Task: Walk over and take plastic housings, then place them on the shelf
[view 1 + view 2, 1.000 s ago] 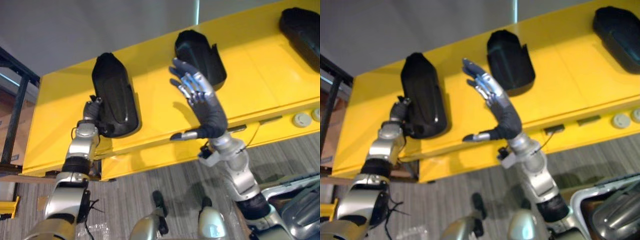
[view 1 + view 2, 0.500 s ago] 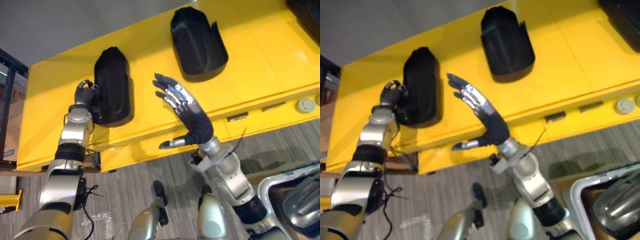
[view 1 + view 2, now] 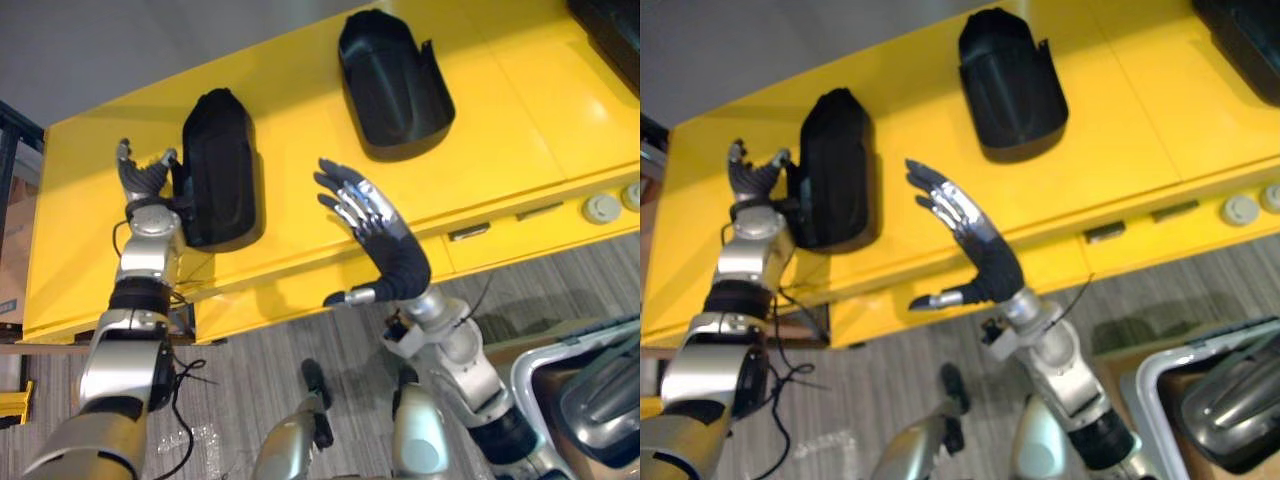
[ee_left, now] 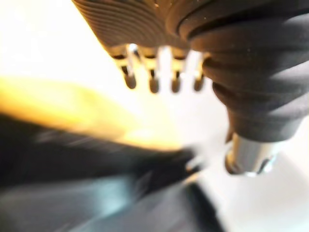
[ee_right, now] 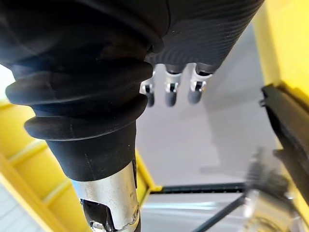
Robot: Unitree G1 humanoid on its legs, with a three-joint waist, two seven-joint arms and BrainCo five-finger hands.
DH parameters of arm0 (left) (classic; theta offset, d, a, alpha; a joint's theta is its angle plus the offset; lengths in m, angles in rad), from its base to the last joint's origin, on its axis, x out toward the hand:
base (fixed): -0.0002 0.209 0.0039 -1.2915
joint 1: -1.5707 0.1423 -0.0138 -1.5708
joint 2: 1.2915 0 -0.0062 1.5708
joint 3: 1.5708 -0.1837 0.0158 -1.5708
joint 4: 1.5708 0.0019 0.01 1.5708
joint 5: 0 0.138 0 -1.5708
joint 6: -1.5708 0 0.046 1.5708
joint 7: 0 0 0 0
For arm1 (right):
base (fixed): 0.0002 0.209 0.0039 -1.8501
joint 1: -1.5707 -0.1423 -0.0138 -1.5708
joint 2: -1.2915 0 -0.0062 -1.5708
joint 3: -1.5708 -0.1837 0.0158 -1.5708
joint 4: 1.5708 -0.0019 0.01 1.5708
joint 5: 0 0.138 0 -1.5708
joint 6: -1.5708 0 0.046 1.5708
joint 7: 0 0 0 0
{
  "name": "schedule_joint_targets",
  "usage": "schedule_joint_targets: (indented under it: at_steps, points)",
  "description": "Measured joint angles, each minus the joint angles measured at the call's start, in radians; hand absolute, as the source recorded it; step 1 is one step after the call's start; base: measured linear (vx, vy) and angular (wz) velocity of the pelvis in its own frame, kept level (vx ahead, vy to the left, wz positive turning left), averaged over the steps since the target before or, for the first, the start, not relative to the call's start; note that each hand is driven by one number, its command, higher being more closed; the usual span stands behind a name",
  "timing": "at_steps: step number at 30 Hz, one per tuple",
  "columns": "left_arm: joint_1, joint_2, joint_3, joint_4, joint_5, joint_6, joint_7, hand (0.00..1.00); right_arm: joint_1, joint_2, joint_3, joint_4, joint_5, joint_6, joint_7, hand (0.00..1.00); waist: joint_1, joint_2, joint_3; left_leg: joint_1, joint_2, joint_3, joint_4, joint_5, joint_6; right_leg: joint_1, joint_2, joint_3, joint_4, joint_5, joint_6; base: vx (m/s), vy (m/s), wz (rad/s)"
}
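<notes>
At the near right you have a white-rimmed bin (image 3: 528, 362) on the grey striped floor (image 3: 240, 380), with a dark moulded part (image 3: 603, 398) lying in it.

Farther in, the right hand (image 3: 385, 245) is raised over the near edge of the yellow shelf (image 3: 520, 130). Its fingers are spread and straight, the thumb sticks out to the left, and it holds nothing. Its wrist view shows the same straight fingers (image 5: 170, 92). You will find it between the two nearer housings, apart from both.

On the shelf's front lip at the right sit two pale round discs (image 3: 603, 208).

At the left, the left hand (image 3: 140, 178) is up over the shelf with its fingers (image 4: 153, 79) loose and uncurled, grasping nothing. It is just beside the left edge of the left plastic housing (image 3: 222, 170). You cannot tell whether the thumb touches that edge. This housing lies flat on the left part of the shelf, its long side running near to far.

Farther back and to the right lies the middle plastic housing (image 3: 395, 85), hollow side up and well apart from the first. A third black housing (image 3: 612, 25) shows at the far right corner of the shelf.
</notes>
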Motion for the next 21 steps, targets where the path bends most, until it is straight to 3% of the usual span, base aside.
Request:
schedule_joint_targets:
  at_steps: [3,5,9,12,14,17,19,21]
  points:
    - [-0.010,0.026,0.000,0.001,0.006,-0.063,0.020,0.00,0.020,-0.001,0.022,0.019,0.000,-0.015,0.001,0.00,-0.001,-0.009,-0.005,0.047,0.005,-0.002,-0.002,-0.002,0.003,0.072,0.008,-0.009,-0.049,0.010,0.002,0.06,-0.030,-0.06]
    - [-0.009,0.050,0.000,-0.026,0.011,-0.093,0.020,0.00,0.020,0.000,0.034,0.029,0.000,-0.023,0.003,0.00,-0.002,-0.011,-0.006,0.068,0.014,-0.006,-0.003,-0.021,0.025,0.108,0.017,-0.027,-0.081,0.013,0.001,0.02,-0.014,0.02]
    - [0.070,0.067,0.002,-0.150,0.015,-0.157,0.000,0.00,0.042,0.004,0.057,0.086,-0.001,-0.023,0.005,0.00,0.003,-0.035,-0.060,0.076,0.014,-0.030,-0.002,-0.024,0.028,0.166,0.025,-0.062,-0.139,0.034,0.009,0.07,-0.003,0.20]
    - [0.222,0.066,0.066,-0.352,0.006,-0.200,-0.051,0.00,0.064,0.045,0.069,0.091,-0.002,-0.011,-0.002,0.00,0.023,-0.066,-0.095,0.105,0.009,-0.034,0.002,-0.024,0.029,0.233,0.027,-0.085,-0.195,0.045,0.015,0.09,0.008,0.15]
    - [0.361,0.058,0.107,-0.546,0.005,-0.232,-0.084,0.00,0.070,0.060,0.069,0.091,-0.015,-0.004,-0.004,0.00,0.047,-0.070,-0.125,0.106,0.010,-0.065,0.002,-0.024,0.029,0.264,0.035,-0.112,-0.234,0.057,0.014,0.06,0.002,0.26]
    - [0.481,-0.004,0.167,-0.732,-0.001,-0.291,-0.110,0.00,0.044,0.062,0.051,0.112,-0.046,0.010,-0.019,0.00,0.070,-0.066,-0.126,0.082,0.013,-0.107,0.002,-0.021,0.030,0.258,0.041,-0.145,-0.236,0.056,0.013,-0.05,0.005,0.37]
    - [0.558,-0.091,0.188,-0.840,0.000,-0.334,-0.131,0.00,-0.003,0.066,0.016,0.141,-0.065,0.019,-0.027,0.00,0.100,-0.058,-0.120,0.030,0.014,-0.132,0.002,-0.006,0.032,0.215,0.041,-0.168,-0.222,0.055,0.009,-0.12,0.022,0.34]
    - [0.625,-0.155,0.188,-0.914,0.001,-0.366,-0.144,0.00,-0.072,0.074,-0.025,0.163,-0.092,0.019,-0.042,0.00,0.119,-0.056,-0.078,-0.004,0.012,-0.143,0.003,0.004,0.030,0.182,0.038,-0.177,-0.198,0.054,0.007,-0.09,0.027,0.29]
